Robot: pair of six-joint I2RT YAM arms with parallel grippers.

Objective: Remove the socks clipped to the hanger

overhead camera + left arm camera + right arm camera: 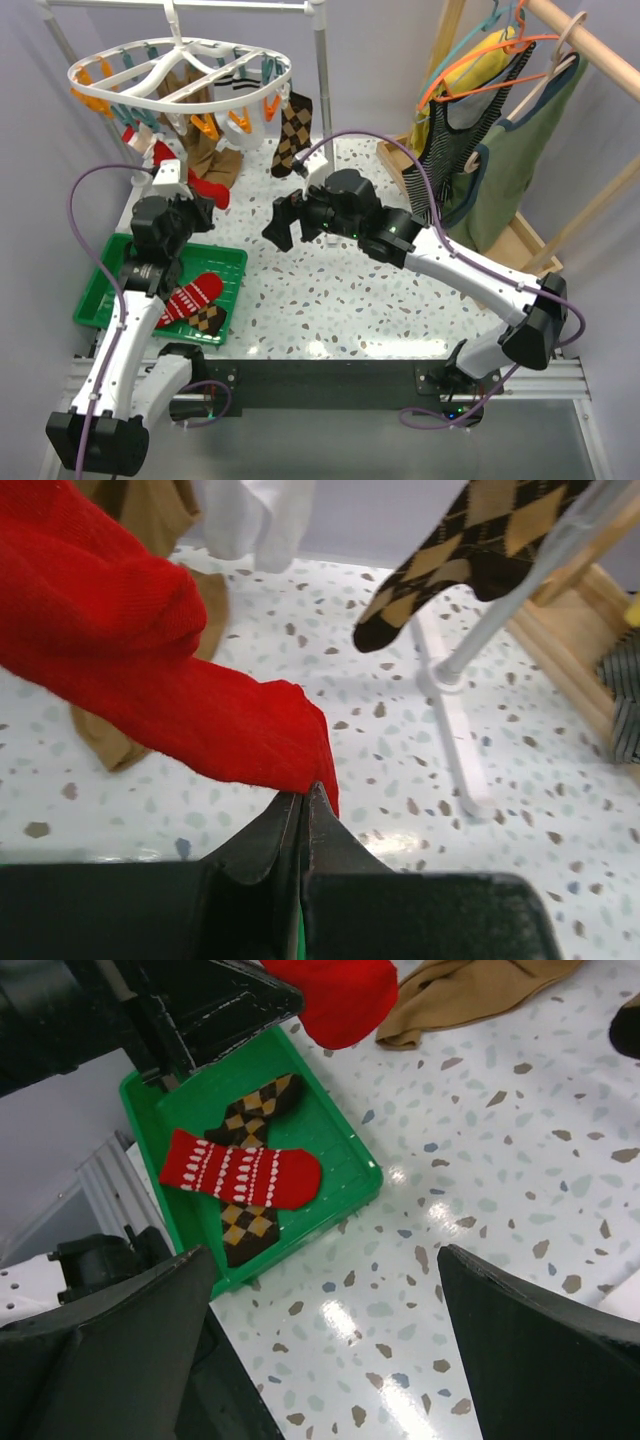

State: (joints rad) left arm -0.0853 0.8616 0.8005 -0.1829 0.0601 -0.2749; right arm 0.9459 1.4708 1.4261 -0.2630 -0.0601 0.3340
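Left gripper [305,796] is pinched tight on the toe of one red sock [120,650] hanging from the hanger [180,75]. One argyle sock [292,135] and one tan sock [215,160] hang there too. Right gripper [320,1270] hovers wide open. Green tray [335,1135] holds two socks: one patterned red sock [240,1175], one brown diamond sock [250,1232].

Socks and tray around the two claws

The left claw [305,798] grips the toe of the held sock [140,650], which rises left of it toward the hanger [165,68] overhead. Ahead and right of this claw dangles the hanging sock [470,550]. Ahead and left, the long sock [105,745] drapes onto the bench [400,740]. Left of the right claw [325,1300] sits the tray [345,1135], with the upper sock [240,1175] lying across the lower sock [250,1232] in it.
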